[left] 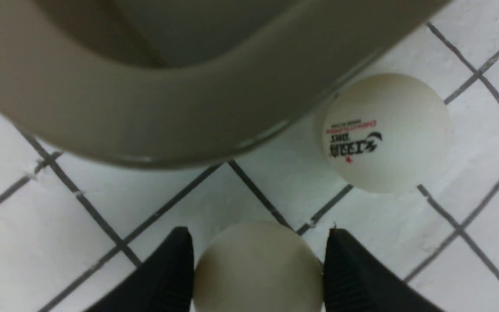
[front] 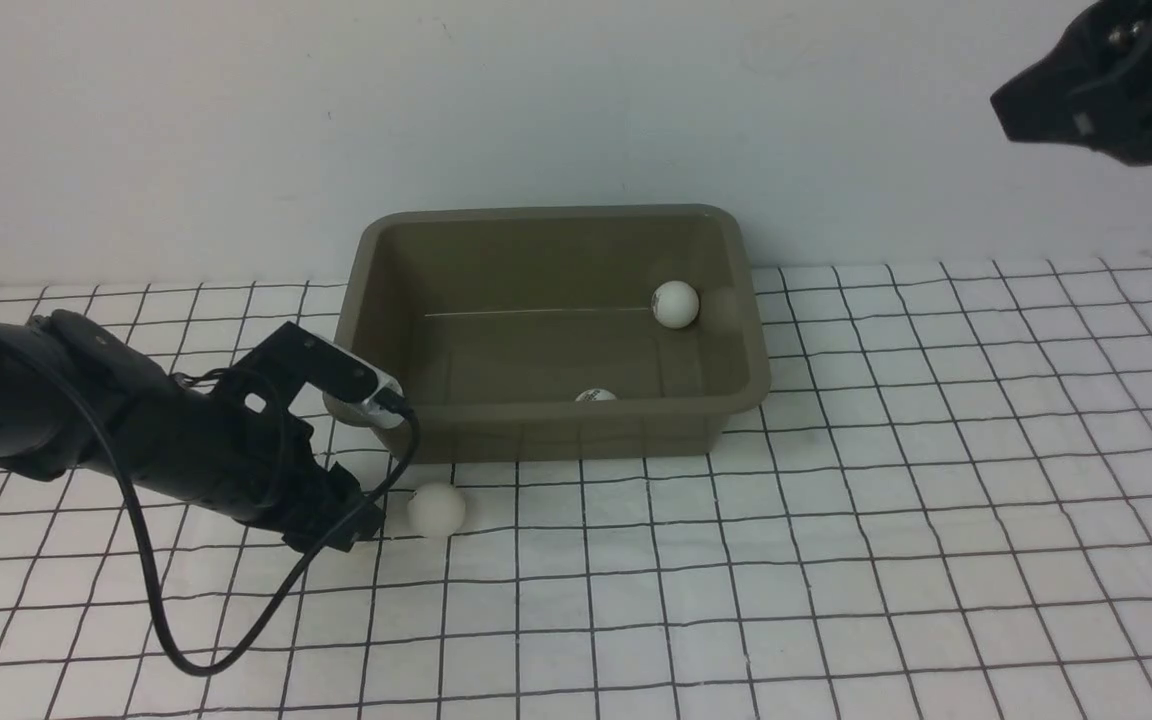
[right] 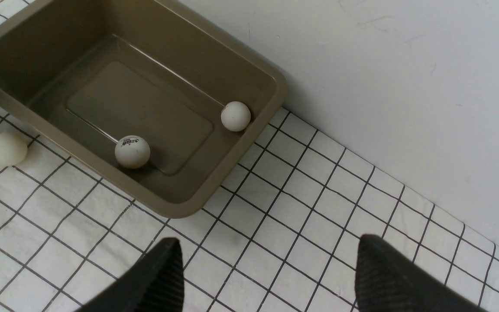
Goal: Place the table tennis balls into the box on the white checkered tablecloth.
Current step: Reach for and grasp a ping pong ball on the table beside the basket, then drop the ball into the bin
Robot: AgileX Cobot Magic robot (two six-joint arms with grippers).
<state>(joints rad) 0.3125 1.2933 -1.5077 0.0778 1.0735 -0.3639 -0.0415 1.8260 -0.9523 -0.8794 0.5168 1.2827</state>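
The olive-brown box [front: 558,415] stands on the white checkered tablecloth [front: 836,560] against the wall. Two table tennis balls lie inside it, one at the far right [front: 676,304] and one by the near wall [front: 595,396]. My left gripper [front: 351,515] is low over the cloth at the box's near left corner. In the left wrist view it [left: 258,230] is shut on a plain white ball [left: 258,273]. A ball with a printed mark [left: 386,132] lies loose beside it [front: 435,510]. My right gripper [right: 267,255] is open, empty and raised high at the right [front: 1086,110].
The white wall rises right behind the box. The left arm's black cable [front: 151,600] loops down onto the cloth in front of the arm. The box rim [left: 145,112] is close above the left fingers.
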